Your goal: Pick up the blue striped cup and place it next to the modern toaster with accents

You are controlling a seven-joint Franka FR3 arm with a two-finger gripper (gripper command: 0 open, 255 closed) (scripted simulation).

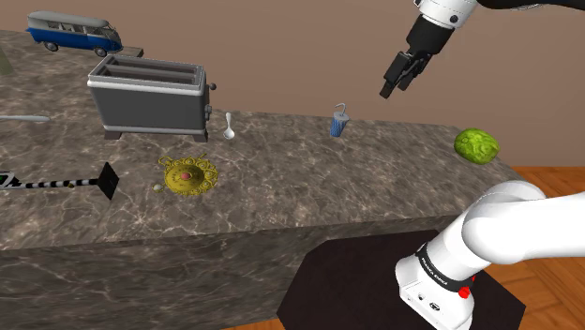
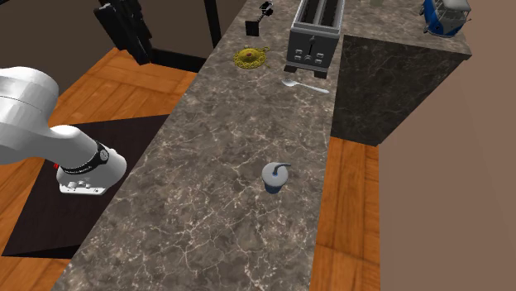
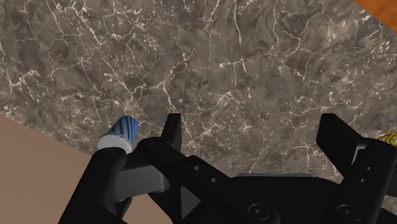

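Observation:
The blue striped cup with a pale lid and straw stands upright near the far edge of the marble counter. It also shows as the cup and, beside my fingers, as the cup. The grey two-slot toaster sits well off toward the shoulder view's left, the toaster at the counter's far end. My gripper hangs high above the counter, up and to the right of the cup, open and empty. In the wrist view the gripper has its fingers wide apart.
A spoon lies beside the toaster. A gold ornate dish and a black-and-white striped tool rest nearer the front. A green round object sits at the counter's right end. A blue van model stands at back left.

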